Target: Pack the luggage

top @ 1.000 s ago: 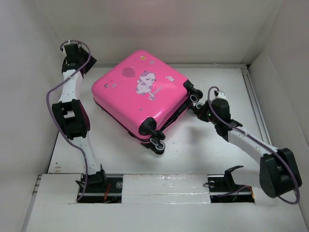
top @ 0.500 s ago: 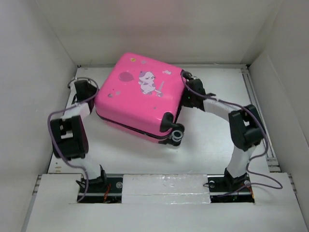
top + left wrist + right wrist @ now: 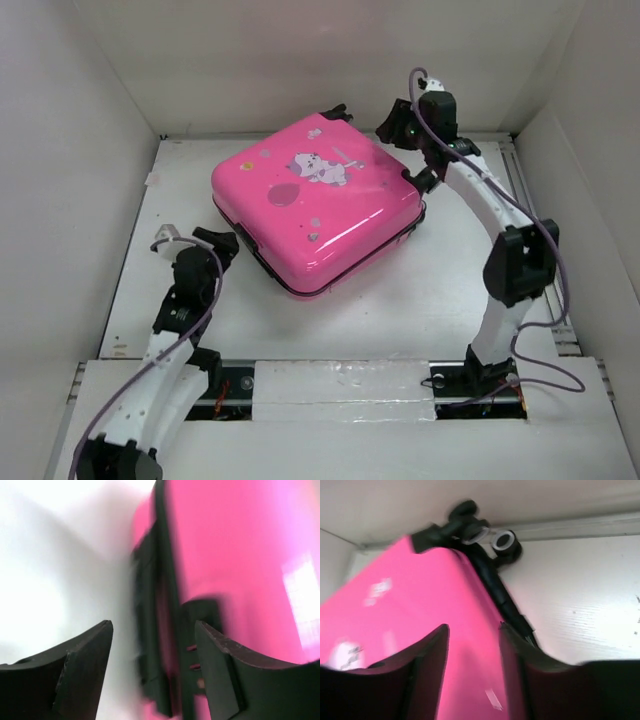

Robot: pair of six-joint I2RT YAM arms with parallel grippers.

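Observation:
The luggage [image 3: 315,205] is a glossy hot-pink suitcase with a cartoon print, lying flat and shut mid-table, its black wheels [image 3: 333,113] toward the back wall. My left gripper [image 3: 228,243] is open at its near-left corner. In the left wrist view the gripper [image 3: 154,627] has the black zipper trim and a black fitting [image 3: 150,605] between its fingers, beside the pink shell [image 3: 240,555]. My right gripper [image 3: 400,128] is open at the back-right corner. In the right wrist view it [image 3: 474,627] hovers over the shell [image 3: 420,590], with the wheels [image 3: 502,540] beyond.
White walls close in the table on the left, back and right. A rail [image 3: 530,205] runs along the right edge. The arms' mounting bar [image 3: 340,385] lies across the near edge. The right arm arches along the suitcase's right side.
The suitcase has turned, its wheels swinging from the front to the back wall. My left arm dropped back to the near left. My right gripper moved up to the back-right corner.

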